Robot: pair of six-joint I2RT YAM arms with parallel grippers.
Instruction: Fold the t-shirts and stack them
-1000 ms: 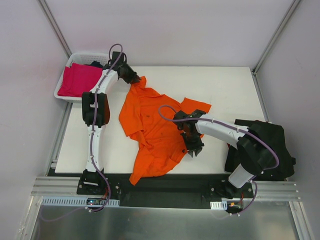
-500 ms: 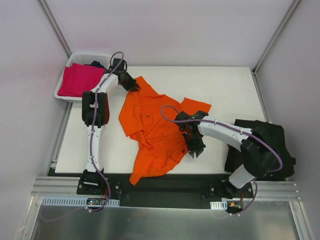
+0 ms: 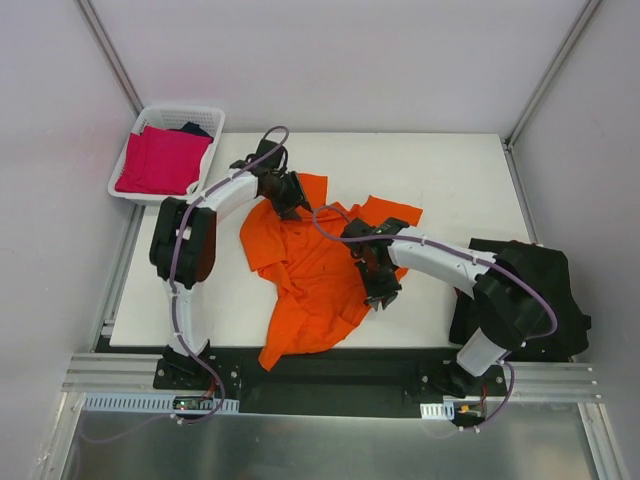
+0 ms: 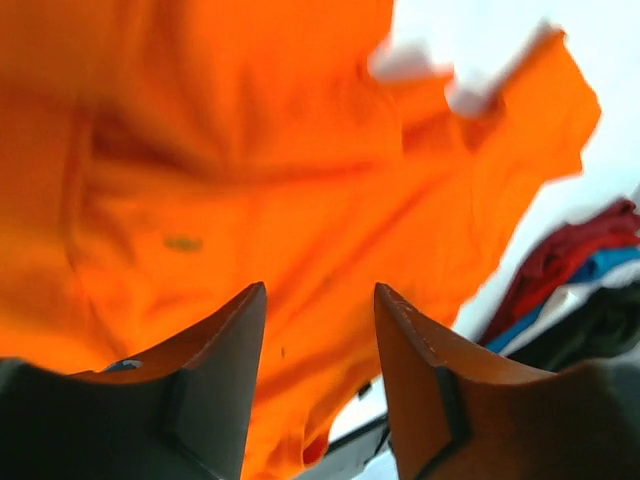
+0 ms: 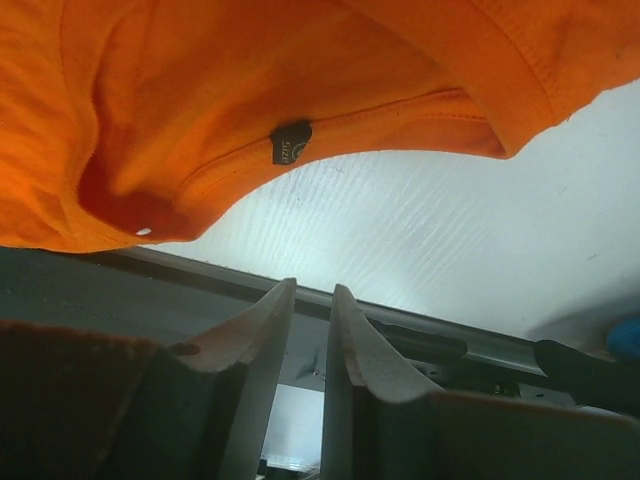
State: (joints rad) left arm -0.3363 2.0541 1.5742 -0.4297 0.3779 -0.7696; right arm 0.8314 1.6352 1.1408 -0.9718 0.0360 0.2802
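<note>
One white lattice basket (image 3: 180,108) sits off the table's (image 3: 450,170) far left corner. It holds a magenta-pink t-shirt (image 3: 160,160) laid flat, with a bit of dark cloth (image 3: 193,128) showing behind it at the far side.

The orange t-shirt (image 3: 300,270) lies crumpled in the middle of the table. One sleeve is spread toward the right, and its lower end trails over the near edge onto the black base rail.

The left gripper (image 3: 290,195) hangs over the shirt's far end. Its wrist view shows the fingers (image 4: 225,350) parted with nothing between them, only the orange t-shirt (image 4: 250,150) beyond.

The right gripper (image 3: 380,290) is at the shirt's right side. Its wrist view shows the fingers (image 5: 260,320) almost together, a thin slit between them and no cloth in that slit. The orange t-shirt (image 5: 250,80) lies on the white table there, with a small dark label (image 5: 290,142) at a seam.

T-shirts (image 3: 565,300) of several colours, a black one on top, lie stacked at the table's near right corner. The right arm's upper links cross in front of that stack. The left arm bends between the basket and the orange shirt.
</note>
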